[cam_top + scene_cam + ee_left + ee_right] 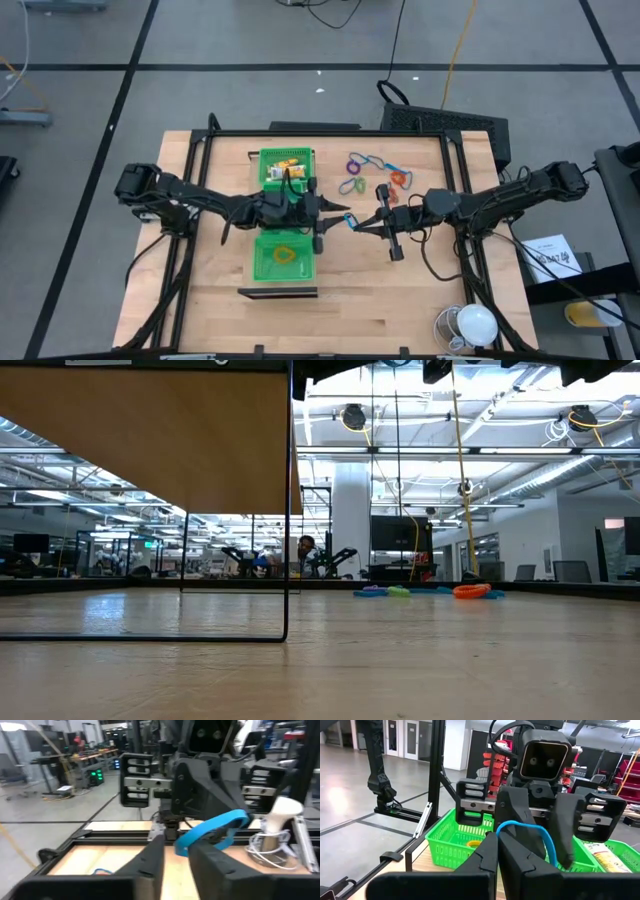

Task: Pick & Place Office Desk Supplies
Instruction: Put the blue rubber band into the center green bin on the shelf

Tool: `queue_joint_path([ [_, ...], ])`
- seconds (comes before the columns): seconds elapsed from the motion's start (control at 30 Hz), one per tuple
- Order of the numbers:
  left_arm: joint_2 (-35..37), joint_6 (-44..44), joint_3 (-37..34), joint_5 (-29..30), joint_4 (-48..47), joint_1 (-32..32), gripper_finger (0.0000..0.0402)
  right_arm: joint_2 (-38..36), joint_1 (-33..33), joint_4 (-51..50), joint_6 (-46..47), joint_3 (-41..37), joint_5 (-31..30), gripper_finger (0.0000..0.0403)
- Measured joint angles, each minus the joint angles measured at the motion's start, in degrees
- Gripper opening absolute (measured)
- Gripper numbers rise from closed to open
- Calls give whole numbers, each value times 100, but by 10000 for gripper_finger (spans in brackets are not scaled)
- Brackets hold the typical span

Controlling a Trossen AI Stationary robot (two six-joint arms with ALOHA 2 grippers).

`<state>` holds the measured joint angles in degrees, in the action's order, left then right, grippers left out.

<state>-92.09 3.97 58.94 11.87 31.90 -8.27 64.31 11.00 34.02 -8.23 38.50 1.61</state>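
One blue loop (527, 836) — two grippers.

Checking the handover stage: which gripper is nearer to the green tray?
Left. The left gripper hangs just past the green tray's right edge, its arm lying across the tray. The right gripper sits farther right, both meeting at a blue loop.

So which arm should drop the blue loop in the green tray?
Probably the left. Its gripper hangs right beside the green tray, open at the blue loop. The right gripper pinches the loop but sits farther from the tray.
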Motion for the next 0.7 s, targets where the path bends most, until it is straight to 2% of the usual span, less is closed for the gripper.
queue_joint_path([
  [0.17, 0, 17, 0, -601, 196, -1, 10, 0, 0, 0, -21, -2, -1, 0],
  [0.33, 11, 24, 0, -751, 307, -11, 11, 0, -2, 0, -217, -2, -50, 3],
  [0.4, 24, 26, 0, -755, 286, -11, 6, 0, 0, -29, -340, -2, -256, 15],
  [0.53, 182, 27, -2, -788, 86, -11, 10, -25, -2, -63, -429, -4, -334, 72],
  [0.7, 526, 28, -2, -730, -374, -11, 6, -78, 0, -51, -79, -4, -336, 178],
])
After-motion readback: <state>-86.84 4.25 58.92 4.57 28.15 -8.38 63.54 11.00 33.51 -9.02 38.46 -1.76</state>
